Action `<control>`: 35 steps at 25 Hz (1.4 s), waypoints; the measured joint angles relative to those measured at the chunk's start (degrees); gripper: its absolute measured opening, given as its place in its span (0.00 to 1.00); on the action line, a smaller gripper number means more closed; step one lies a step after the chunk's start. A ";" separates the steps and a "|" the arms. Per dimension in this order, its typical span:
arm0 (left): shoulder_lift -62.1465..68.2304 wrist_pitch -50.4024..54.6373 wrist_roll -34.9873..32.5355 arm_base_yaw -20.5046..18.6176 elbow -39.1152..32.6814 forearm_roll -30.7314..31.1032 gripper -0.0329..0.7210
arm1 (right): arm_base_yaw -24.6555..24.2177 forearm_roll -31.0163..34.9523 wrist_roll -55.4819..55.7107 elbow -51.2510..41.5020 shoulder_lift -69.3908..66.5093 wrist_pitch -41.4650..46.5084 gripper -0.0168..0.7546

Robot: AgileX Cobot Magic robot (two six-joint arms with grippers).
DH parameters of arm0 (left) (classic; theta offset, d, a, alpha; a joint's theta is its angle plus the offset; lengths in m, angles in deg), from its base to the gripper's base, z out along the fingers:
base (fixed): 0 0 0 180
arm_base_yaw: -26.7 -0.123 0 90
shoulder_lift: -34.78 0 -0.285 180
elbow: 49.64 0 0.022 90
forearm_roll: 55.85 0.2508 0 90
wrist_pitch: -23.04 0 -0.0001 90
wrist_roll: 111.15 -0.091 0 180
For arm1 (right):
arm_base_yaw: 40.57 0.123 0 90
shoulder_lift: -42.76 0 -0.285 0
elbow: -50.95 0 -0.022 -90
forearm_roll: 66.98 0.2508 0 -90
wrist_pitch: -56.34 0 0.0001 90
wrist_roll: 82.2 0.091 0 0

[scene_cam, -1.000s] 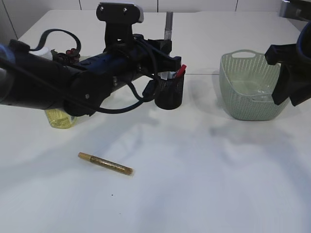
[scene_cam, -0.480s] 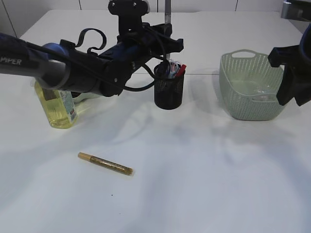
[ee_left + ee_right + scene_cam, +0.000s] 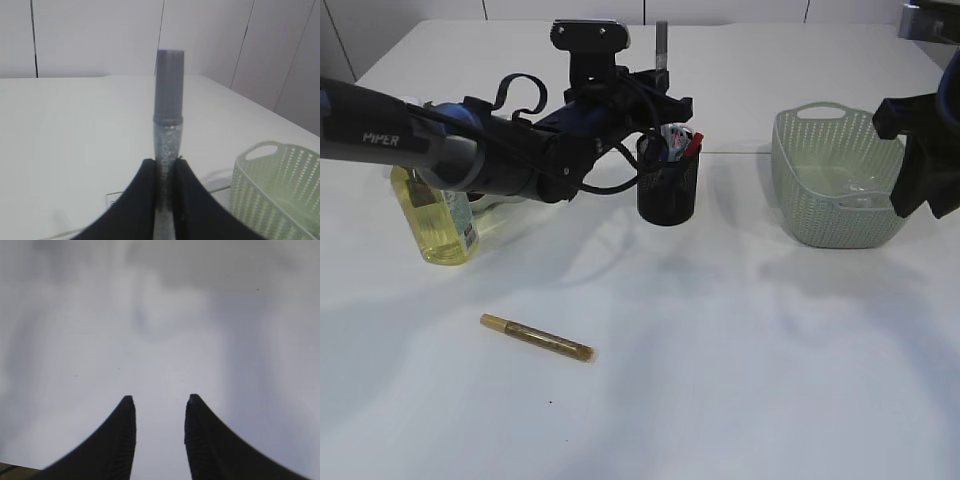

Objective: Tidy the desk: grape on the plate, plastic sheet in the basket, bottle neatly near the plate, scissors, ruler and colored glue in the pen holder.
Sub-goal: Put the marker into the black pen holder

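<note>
Now that my left arm has swung back clear of the bottle, I see the left gripper pinching a silver glitter glue tube upright above the black mesh pen holder, ready to lower. Its grey cap is smooth. My right gripper hangs half open, empty. A gold glue pen lies at seven o'clock from the holder; the green lattice basket sits at three.

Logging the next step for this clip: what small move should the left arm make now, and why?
Probably lower straight down. The left end effector is shut on an upright silver glitter glue tube, which stands above the black pen holder, not yet released. Easing it lower before opening should keep it from tipping out.
</note>
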 joint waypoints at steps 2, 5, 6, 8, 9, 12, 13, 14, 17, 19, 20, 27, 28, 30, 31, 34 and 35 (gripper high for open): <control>0.23 0.00 0.00 -0.26 0.14 0.00 0.11 | 0.00 0.00 0.00 0.00 0.00 0.00 0.39; 0.88 0.35 0.00 -0.38 0.27 0.00 0.12 | 0.00 0.00 0.00 0.00 0.00 0.00 0.39; 0.88 0.50 0.00 -0.38 0.27 0.00 0.12 | 0.00 0.00 0.00 0.00 0.00 0.00 0.39; 0.92 0.88 0.00 -0.38 0.64 0.00 0.12 | 0.00 0.00 0.00 0.00 0.00 0.00 0.39; 0.92 1.00 0.00 -0.45 0.90 0.00 0.12 | 0.00 0.00 0.00 0.00 0.00 0.00 0.39; 0.92 1.76 0.00 -0.45 2.05 0.00 0.12 | 0.00 0.00 0.00 0.00 0.00 0.00 0.39; 0.92 1.90 0.00 -0.45 2.36 0.00 0.12 | 0.00 0.00 0.00 0.00 0.00 0.00 0.39; 0.92 2.15 0.00 -0.45 2.61 0.00 0.12 | 0.00 0.00 0.00 0.00 0.00 0.00 0.39; 1.44 2.48 0.00 -0.45 3.03 0.10 0.12 | 0.00 0.00 0.00 0.00 0.00 0.00 0.39; 1.99 2.93 0.00 -0.45 3.03 0.10 0.12 | 0.00 0.00 0.00 0.00 0.00 0.00 0.39; 2.23 3.18 0.00 -0.45 3.03 0.10 0.12 | 0.00 0.00 0.00 0.00 0.00 0.00 0.39; 2.33 3.78 0.00 -0.45 3.03 0.20 0.13 | 0.00 0.00 0.00 0.00 0.00 0.00 0.39; 2.33 3.78 0.00 -0.45 3.03 0.20 0.13 | 0.00 0.00 0.00 0.00 0.00 0.00 0.39; 2.33 3.89 0.00 -0.45 3.03 0.20 0.13 | 0.00 0.00 0.00 0.00 0.00 0.00 0.39; 2.33 3.88 0.00 -0.45 3.03 0.20 0.14 | 0.00 0.00 0.00 0.00 0.00 0.00 0.39; 2.33 4.31 0.00 -0.45 3.03 0.20 0.17 | 0.00 0.00 0.00 0.00 0.00 0.00 0.39; 2.33 4.47 0.00 -0.45 3.03 0.20 0.18 | 0.00 0.00 0.00 0.00 0.00 0.00 0.39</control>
